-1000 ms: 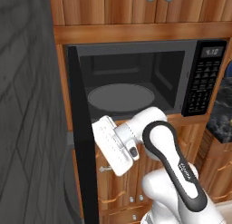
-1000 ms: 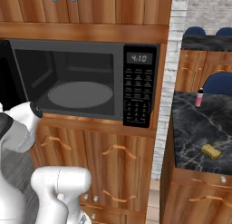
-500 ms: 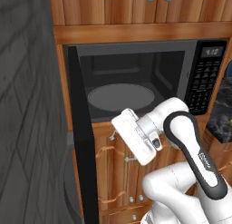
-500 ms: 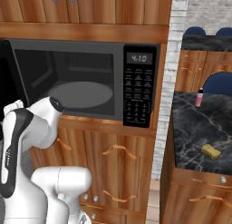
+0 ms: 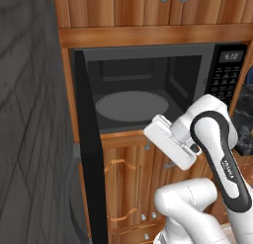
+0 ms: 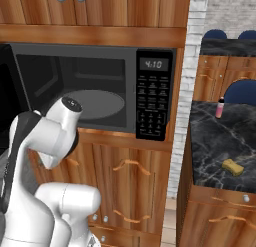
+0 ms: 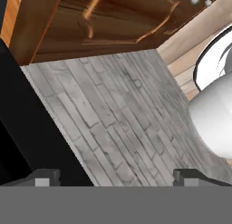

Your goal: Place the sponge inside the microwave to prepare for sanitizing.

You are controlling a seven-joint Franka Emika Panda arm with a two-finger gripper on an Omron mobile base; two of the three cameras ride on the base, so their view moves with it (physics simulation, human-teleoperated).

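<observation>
Jaws spread wide and holding nothing, the gripper (image 7: 116, 177) points sideways, far from the sponge (image 6: 232, 167) on the dark tabletop (image 6: 215, 141), so the arm could bump the open microwave (image 5: 143, 97) door (image 5: 91, 149) turning over.

arm (image 5: 217, 154) — glossy white rounded shells; black joint band, small grey lettering | fingertips (image 7: 44, 177) — dark, blocky

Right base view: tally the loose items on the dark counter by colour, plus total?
Yellow: 1, the sponge
Pink: 1, the small bottle
Total: 2, both on the dark counter right of the microwave, whose door is open.
</observation>
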